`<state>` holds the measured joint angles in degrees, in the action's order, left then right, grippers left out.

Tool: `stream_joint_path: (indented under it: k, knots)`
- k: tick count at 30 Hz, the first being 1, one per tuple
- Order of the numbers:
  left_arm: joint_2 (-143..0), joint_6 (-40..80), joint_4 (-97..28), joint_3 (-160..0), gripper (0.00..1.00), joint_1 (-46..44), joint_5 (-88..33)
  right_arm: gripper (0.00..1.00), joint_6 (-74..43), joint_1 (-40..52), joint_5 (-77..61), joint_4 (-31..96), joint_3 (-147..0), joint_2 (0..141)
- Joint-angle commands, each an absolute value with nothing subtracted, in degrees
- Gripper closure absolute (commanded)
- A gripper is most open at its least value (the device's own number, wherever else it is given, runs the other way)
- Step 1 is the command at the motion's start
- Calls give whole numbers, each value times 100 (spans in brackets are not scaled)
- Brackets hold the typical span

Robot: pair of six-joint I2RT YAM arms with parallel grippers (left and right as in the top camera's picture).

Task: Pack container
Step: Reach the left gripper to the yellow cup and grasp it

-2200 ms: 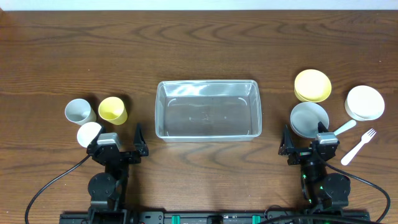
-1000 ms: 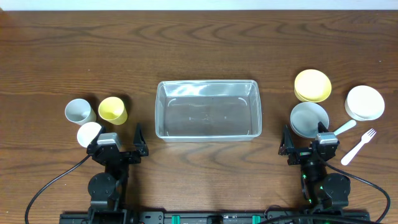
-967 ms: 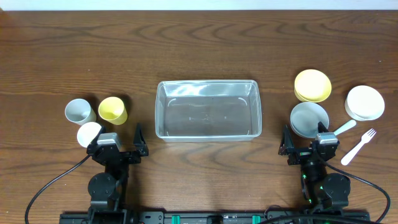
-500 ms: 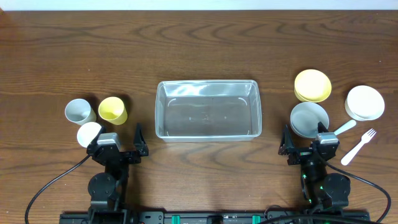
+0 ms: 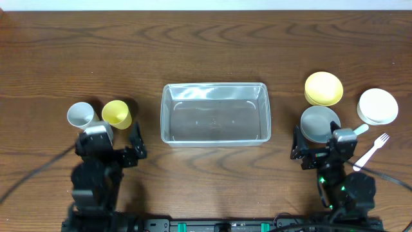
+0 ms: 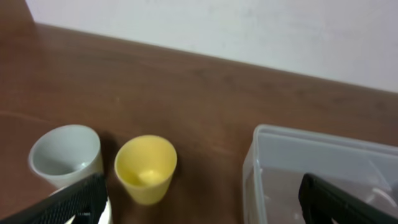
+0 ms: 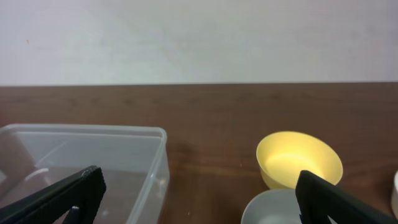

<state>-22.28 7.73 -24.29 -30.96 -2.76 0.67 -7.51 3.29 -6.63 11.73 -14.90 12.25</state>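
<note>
The container [image 5: 215,85] sits at the middle of the table [image 5: 206,45], long side running left to right, open side up. Its clear walls and rounded corners show the wood grain through them. In the left wrist view its left end [image 6: 323,168] fills the right half; in the right wrist view its right end [image 7: 81,162] fills the left half.

Left of the container, just beside it, stands a yellow cup [image 5: 116,114], upright, mouth up. A white cup [image 5: 81,115] stands just left of that, close to it but apart in the left wrist view.

Right of the container, a yellow bowl [image 5: 323,88] sits farthest from the arms. A pale bowl [image 5: 318,122] lies just near of it, and their rims are close or touching; I cannot tell which. A white bowl [image 5: 377,106] sits farther right, apart from both. A white spoon [image 5: 359,129] pokes out between the pale bowl and the white bowl, its near end hidden by the right arm. A white fork [image 5: 373,149] lies slanted just near and right of the spoon.

The left gripper [image 6: 199,190] hovers near of the two cups, jaws spread wide and holding nothing. The right gripper [image 7: 198,180] hovers near of the pale bowl, jaws likewise spread wide with nothing between them.
</note>
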Motion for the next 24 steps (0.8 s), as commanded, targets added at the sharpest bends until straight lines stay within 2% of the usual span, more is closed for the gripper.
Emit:
stream_joint_path:
  k: [1,10,14,17,24]
  knots:
    - [-3216,829,-3050,-4195,2,-252,154,1,-607,375,-624,1575,-2255,1994]
    - [-6652,760,-6678,-8178,2,-252,154,1,-401,366,-292,3896,-4582,4571]
    - [-7557,777,-7566,-9021,2,-252,150,1,-395,270,-290,5190,-5531,5690]
    - [-7841,760,-7544,-9054,2,-252,150,1,-399,242,-399,5841,-6001,6274]
    - [-8567,760,-6788,-9054,2,16,154,1,-375,242,-517,5918,-6248,6836]
